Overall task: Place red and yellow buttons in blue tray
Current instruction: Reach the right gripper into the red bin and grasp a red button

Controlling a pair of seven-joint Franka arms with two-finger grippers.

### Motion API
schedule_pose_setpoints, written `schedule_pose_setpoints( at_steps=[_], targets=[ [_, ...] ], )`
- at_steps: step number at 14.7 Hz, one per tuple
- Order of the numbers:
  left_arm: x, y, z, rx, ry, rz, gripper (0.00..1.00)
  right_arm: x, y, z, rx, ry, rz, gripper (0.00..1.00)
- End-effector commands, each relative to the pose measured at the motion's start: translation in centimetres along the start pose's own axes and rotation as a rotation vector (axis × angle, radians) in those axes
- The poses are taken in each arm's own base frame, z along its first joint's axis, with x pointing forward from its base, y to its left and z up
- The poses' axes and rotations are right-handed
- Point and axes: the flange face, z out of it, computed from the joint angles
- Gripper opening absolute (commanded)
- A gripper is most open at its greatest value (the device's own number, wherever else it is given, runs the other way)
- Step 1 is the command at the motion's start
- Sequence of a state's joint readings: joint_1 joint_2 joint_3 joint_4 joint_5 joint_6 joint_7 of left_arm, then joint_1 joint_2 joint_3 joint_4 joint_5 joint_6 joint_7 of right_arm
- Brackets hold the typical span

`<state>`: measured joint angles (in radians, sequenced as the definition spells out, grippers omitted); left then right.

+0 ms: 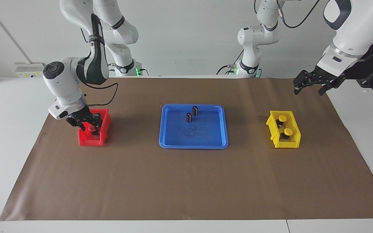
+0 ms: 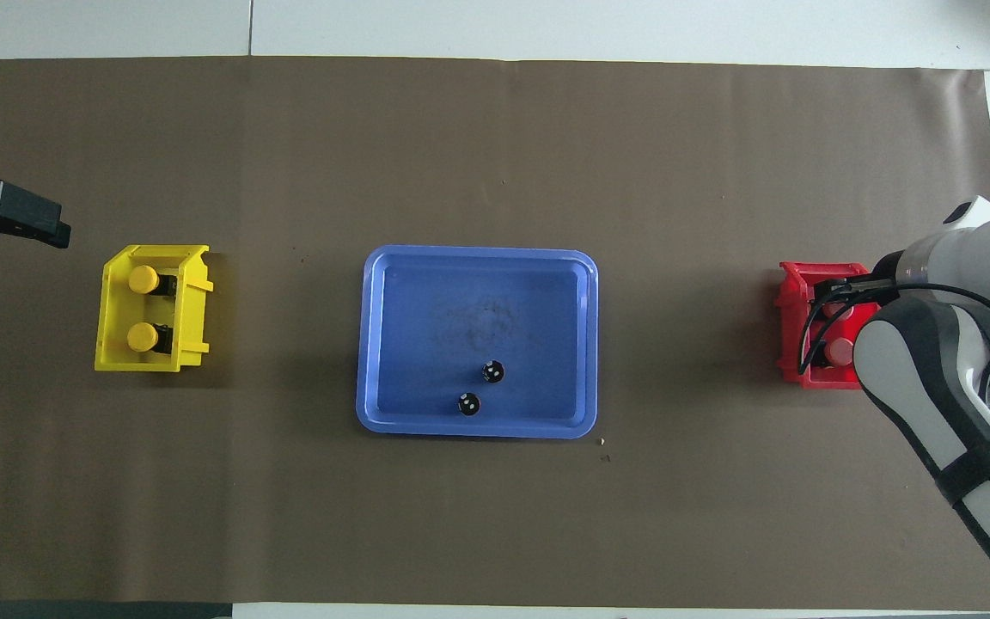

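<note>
Red button [image 1: 91, 128] sits under right hand [image 1: 87, 124] in red bin [image 1: 86, 138]

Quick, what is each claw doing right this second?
Right gripper: down in the red bin, around a red button; grip cannot be told.
Left gripper: open, empty, in the air by the yellow bin, waiting.
</note>
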<state>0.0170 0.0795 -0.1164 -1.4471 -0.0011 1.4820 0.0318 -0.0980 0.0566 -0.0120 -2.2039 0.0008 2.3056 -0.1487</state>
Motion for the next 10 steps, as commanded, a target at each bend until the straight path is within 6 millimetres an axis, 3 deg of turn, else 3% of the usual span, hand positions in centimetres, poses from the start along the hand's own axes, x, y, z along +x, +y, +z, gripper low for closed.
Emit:
schedule_pose_setpoints(
  at_steps=[1, 5, 8, 10],
  targets=[
    [-1.1, 0.1, -0.1, -0.008, -0.011, -0.01, 1.0, -0.4, 0.2, 0.6, 0.013, 0.008, -0.003, 0.6],
    [-1.1, 0.2, -0.1, -0.007, -0.003, -0.003, 1.0, -1.5, 0.3, 1.7, 0.013, 0.006, -0.025, 0.54],
    [-1.4, -0.2, 0.3, -0.006, -0.011, -0.011, 1.0, -1.6, 0.3, 1.6, 0.016, -0.012, -0.032, 0.31],
    [-1.5, -0.2, 0.3, -0.006, -0.012, -0.012, 1.0, -0.1, 0.6, -0.7, 0.023, -0.046, -0.035, 0.23]
  ],
)
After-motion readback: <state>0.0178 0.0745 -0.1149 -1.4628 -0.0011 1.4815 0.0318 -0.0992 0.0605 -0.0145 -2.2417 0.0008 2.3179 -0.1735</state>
